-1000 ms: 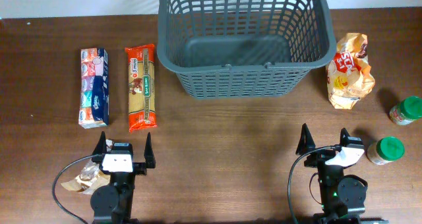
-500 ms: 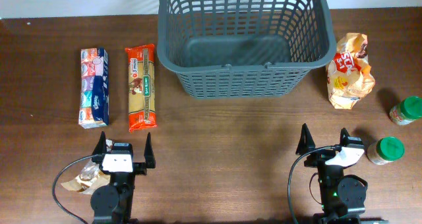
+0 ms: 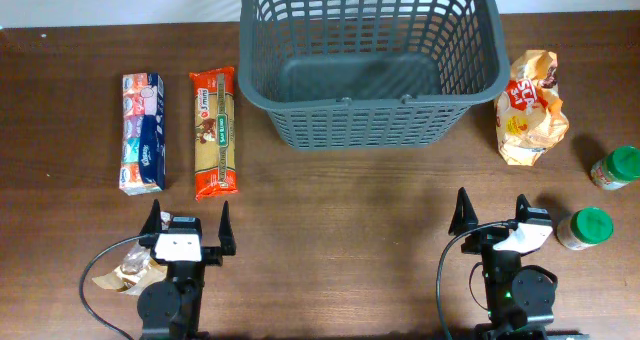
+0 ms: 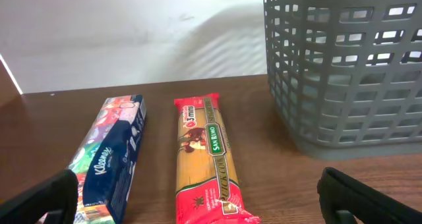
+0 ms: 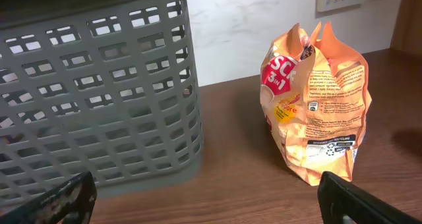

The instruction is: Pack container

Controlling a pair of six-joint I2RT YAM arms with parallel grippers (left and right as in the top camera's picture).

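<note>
The dark grey lattice basket [image 3: 370, 120] stands empty at the back middle of the table; it also shows in the left wrist view [image 4: 343, 66] and the right wrist view [image 5: 99, 85]. A red spaghetti packet [image 3: 215, 132] and a blue tissue box [image 3: 141, 133] lie left of it, both also in the left wrist view, the packet [image 4: 206, 159] and the box [image 4: 109, 159]. An orange snack bag [image 3: 531, 108] lies to the right, upright in the right wrist view [image 5: 316, 109]. My left gripper [image 3: 187, 220] is open and empty near the front edge. My right gripper [image 3: 490, 213] is open and empty too.
Two green-lidded jars stand at the right, one [image 3: 585, 228] beside my right gripper and one [image 3: 615, 167] farther back. A small crumpled wrapper [image 3: 135, 271] lies left of my left arm. A white wall rises behind the table.
</note>
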